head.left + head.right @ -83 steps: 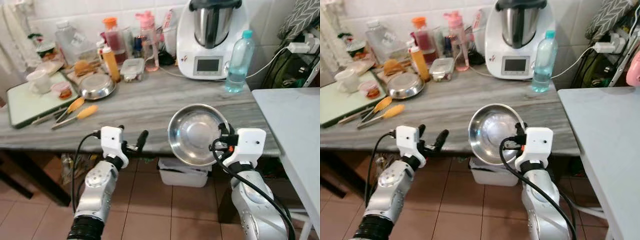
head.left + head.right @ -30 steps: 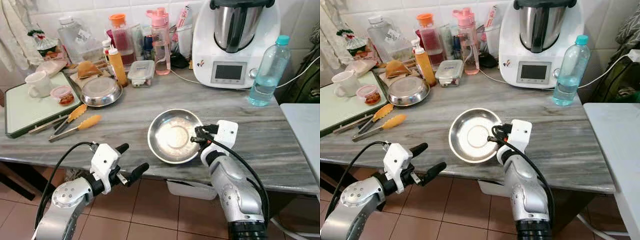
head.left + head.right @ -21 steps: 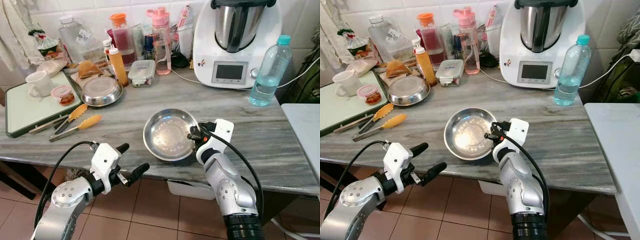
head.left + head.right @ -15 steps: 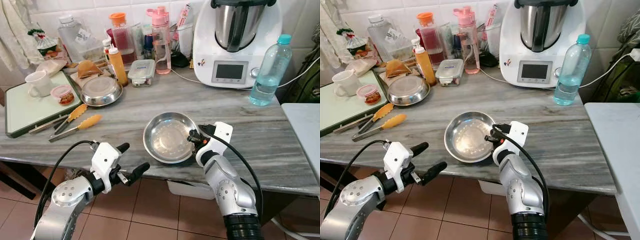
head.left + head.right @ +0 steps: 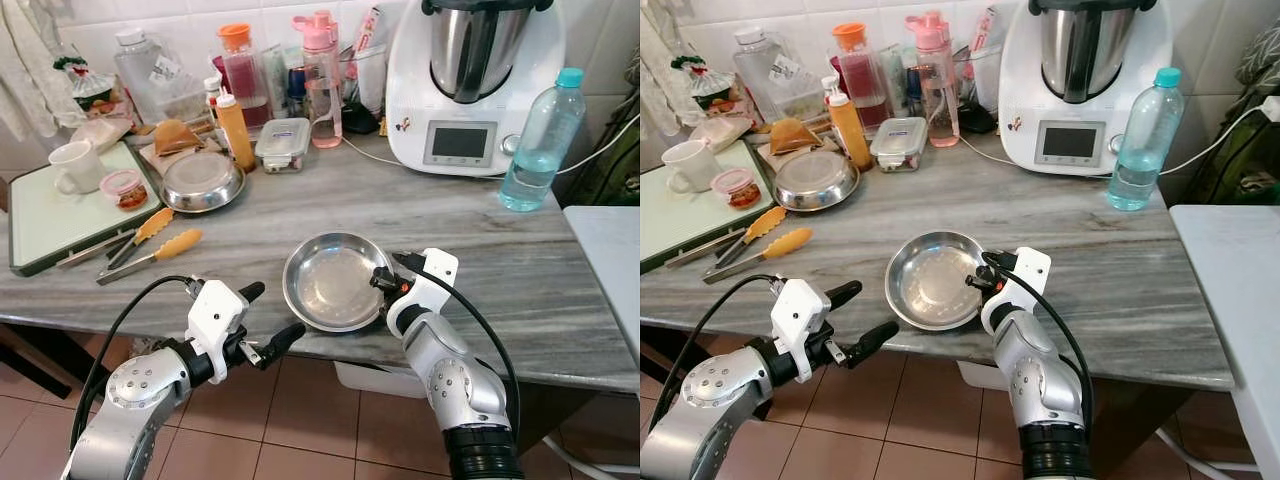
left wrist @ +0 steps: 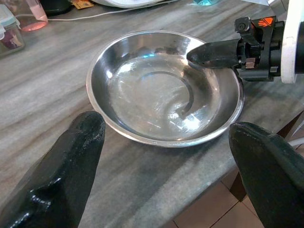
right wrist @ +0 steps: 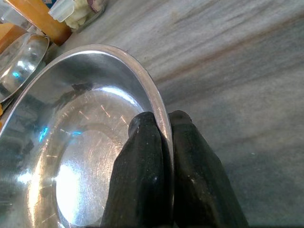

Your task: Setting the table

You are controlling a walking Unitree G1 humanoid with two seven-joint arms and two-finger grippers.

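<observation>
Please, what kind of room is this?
Most likely a home kitchen: a marble counter against a tiled wall holds a food processor, bottles and steel bowls; the right gripper pinches one bowl.

A polished steel bowl [image 5: 334, 281], mirror-bright but finely scratched inside, sits on a smooth grey-veined stone counter [image 5: 520, 265] with a matt sheen, its rim pinched between the matt black rubbery fingers [image 7: 142, 156] of the right gripper [image 5: 384, 281]. Behind the bowl stand a second shiny metal dish [image 5: 202, 181], clear plastic bottles [image 5: 540, 130] and a glossy white plastic kitchen machine [image 5: 460, 90] with a brushed steel jug. Below the counter's edge, glazed terracotta floor tiles [image 5: 320, 430] show beside the left gripper [image 5: 268, 322], whose casing is smooth white plastic.
</observation>
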